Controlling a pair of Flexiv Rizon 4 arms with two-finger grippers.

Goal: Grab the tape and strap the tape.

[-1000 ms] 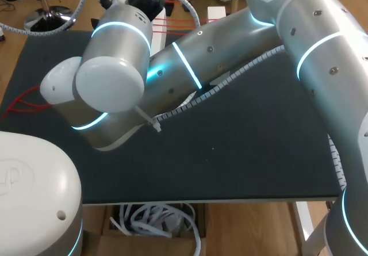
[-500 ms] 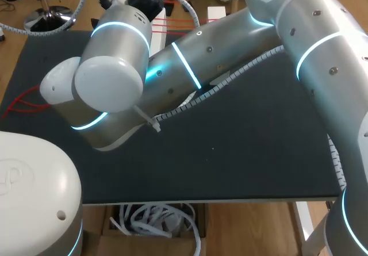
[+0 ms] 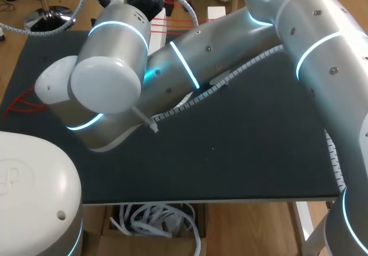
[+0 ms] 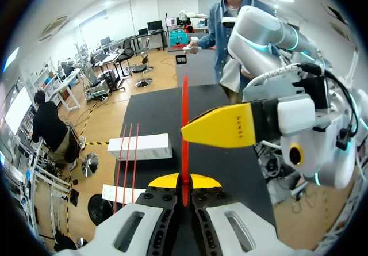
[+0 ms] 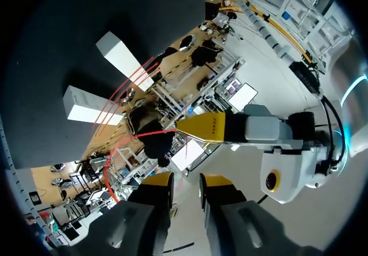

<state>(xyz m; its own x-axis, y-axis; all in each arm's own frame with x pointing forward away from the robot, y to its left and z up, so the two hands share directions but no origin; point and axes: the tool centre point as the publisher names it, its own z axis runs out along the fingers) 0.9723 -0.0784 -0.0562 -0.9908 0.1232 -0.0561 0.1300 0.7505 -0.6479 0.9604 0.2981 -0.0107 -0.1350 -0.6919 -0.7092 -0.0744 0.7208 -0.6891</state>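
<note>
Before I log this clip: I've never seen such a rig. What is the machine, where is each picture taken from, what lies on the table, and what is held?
The machine is two silver robot arms at a black-topped table, each ending in two yellow-tipped fingers. The head view looks down from above and behind: the right arm stretches across to the far left, the left arm sits near left. The two round pictures come from cameras on the wrists, looking along the fingers. On the table lies a white box with loose red straps across it. The left arm's fingers are shut on one red strap standing upright between them. The right arm's fingers stand open, close beside that strap.
</note>
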